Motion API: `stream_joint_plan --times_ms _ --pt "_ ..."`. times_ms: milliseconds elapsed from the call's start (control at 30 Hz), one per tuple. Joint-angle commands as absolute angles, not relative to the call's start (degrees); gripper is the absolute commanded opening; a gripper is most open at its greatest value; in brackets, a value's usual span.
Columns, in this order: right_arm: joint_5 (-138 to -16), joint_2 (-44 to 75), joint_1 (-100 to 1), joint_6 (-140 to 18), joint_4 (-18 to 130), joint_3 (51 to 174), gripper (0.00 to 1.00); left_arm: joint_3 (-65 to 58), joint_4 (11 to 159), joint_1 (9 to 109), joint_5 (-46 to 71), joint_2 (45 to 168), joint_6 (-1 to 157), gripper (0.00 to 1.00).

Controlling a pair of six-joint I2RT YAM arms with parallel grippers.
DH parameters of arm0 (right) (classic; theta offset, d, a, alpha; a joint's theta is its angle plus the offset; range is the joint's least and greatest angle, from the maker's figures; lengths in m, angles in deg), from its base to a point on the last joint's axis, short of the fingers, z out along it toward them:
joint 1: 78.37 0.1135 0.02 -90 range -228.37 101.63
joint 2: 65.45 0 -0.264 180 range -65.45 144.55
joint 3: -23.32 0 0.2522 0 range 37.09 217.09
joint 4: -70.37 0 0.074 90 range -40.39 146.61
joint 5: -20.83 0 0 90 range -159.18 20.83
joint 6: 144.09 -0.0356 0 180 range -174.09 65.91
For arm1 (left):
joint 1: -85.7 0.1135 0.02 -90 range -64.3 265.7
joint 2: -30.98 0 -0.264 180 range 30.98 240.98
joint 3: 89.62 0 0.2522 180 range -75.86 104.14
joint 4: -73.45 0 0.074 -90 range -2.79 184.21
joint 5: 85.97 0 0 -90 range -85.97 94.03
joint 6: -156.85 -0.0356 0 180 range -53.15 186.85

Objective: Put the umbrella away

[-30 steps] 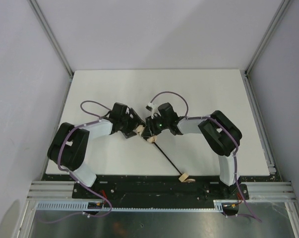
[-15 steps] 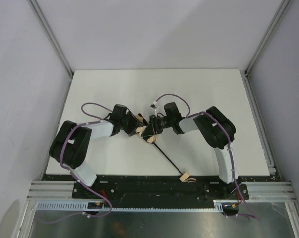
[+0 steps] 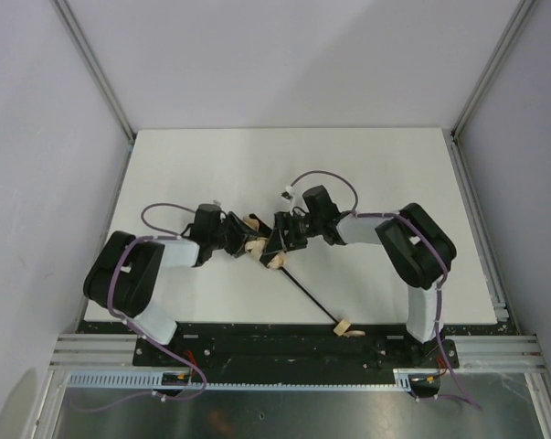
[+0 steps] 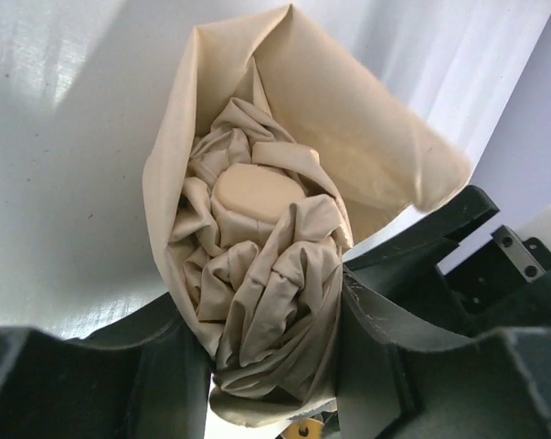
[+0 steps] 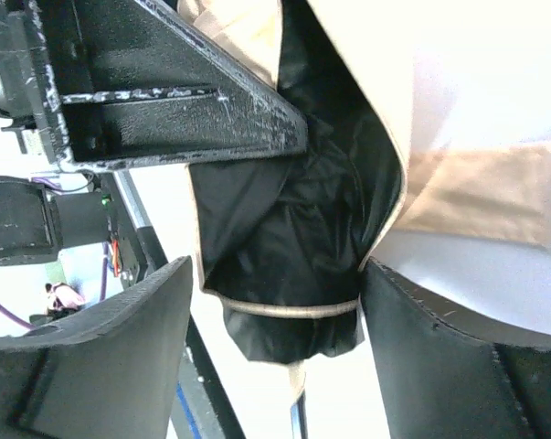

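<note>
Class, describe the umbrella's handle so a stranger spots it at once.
Find the near edge of the white table, along the black plate. A thin black shaft slants to it; the handle is the small tan knob at its end, the only tan thing there.

Looking down on a white table sitting between pale grey walls, with aluminium rails running along its sides and a black mounting plate lying across its near edge, just before a slotted cable duct.

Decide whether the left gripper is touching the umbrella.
Touching. The left wrist view shows the left gripper with both jaws pressed against the bunched tan fabric of the umbrella.
</note>
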State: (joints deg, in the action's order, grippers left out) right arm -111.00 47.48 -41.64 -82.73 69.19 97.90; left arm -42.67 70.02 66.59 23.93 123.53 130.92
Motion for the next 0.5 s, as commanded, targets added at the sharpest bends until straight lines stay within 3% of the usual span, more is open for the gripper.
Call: stream_joint_plan --times_ms 0,200,467 --pt "-106.3 40.7 -42.1 -84.1 60.7 97.4 0.79 -44.0 65.8 67.1 26.8 119.9 127.6 0.0" --pt "-101.6 31.3 -45.8 -90.0 61.6 92.6 0.88 -45.2 61.7 67.3 30.8 116.0 128.2 0.0" --pt "-102.5 24.4 -53.3 -107.2 78.3 78.3 0.9 -45.7 53.9 67.7 36.5 110.3 129.7 0.0"
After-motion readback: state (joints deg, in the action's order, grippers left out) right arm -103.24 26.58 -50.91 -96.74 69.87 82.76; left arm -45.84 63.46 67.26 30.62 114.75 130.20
